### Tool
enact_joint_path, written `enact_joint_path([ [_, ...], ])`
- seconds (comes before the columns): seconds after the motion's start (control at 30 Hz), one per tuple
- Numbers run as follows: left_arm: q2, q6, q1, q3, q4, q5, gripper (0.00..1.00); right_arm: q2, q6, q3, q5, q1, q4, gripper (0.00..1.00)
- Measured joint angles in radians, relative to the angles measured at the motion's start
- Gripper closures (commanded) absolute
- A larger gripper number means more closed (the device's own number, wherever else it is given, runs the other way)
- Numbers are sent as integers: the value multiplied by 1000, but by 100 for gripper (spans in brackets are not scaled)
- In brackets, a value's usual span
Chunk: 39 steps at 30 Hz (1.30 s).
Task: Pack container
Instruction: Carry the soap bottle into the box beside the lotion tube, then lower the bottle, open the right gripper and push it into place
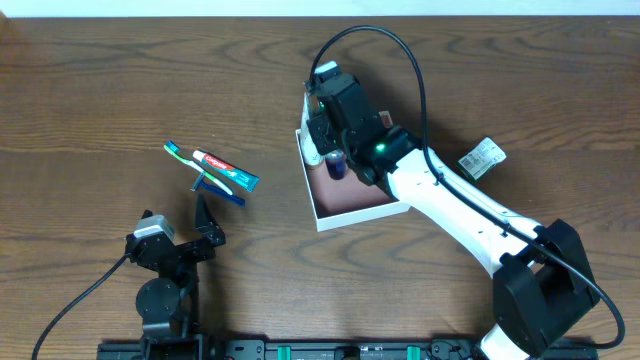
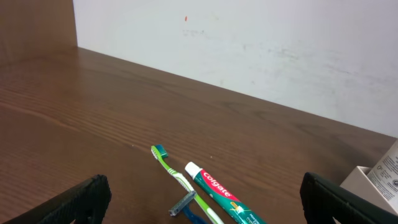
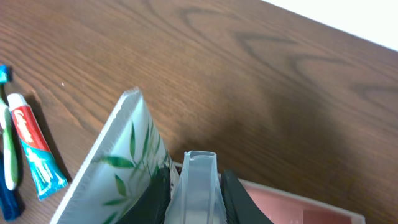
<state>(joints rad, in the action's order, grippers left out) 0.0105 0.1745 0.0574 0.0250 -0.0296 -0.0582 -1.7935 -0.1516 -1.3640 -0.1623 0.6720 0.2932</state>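
The container, a shallow square box with white walls and a pink inside, sits right of the table's middle. My right gripper hangs over the box's left part, shut on a translucent pale tube that stands upright between the black fingers. A white tube printed with green leaves leans against the left finger. A small dark bottle stands in the box. A toothbrush, a toothpaste tube and a blue razor lie on the wood just ahead of my open left gripper.
A small white labelled packet lies on the table right of the container. The container's corner shows at the right edge of the left wrist view. A white wall backs the table's far edge.
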Motion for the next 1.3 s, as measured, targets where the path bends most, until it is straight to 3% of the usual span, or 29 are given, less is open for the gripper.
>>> enact_joint_path([
  [0.2,0,0,0,0,0,0,2,0,15,6,0,0,-7,91],
  [0.37,0,0,0,0,0,0,2,0,32,6,0,0,-8,67],
  [0.47,0,0,0,0,0,0,2,0,38,6,-5,0,-12,62],
  [0.87,0,0,0,0,0,0,2,0,46,5,-11,0,-32,58],
  [1.17,0,0,0,0,0,0,2,16,50,6,-14,0,-8,42],
  [1.3,0,0,0,0,0,0,2,102,51,6,-12,0,52,34],
])
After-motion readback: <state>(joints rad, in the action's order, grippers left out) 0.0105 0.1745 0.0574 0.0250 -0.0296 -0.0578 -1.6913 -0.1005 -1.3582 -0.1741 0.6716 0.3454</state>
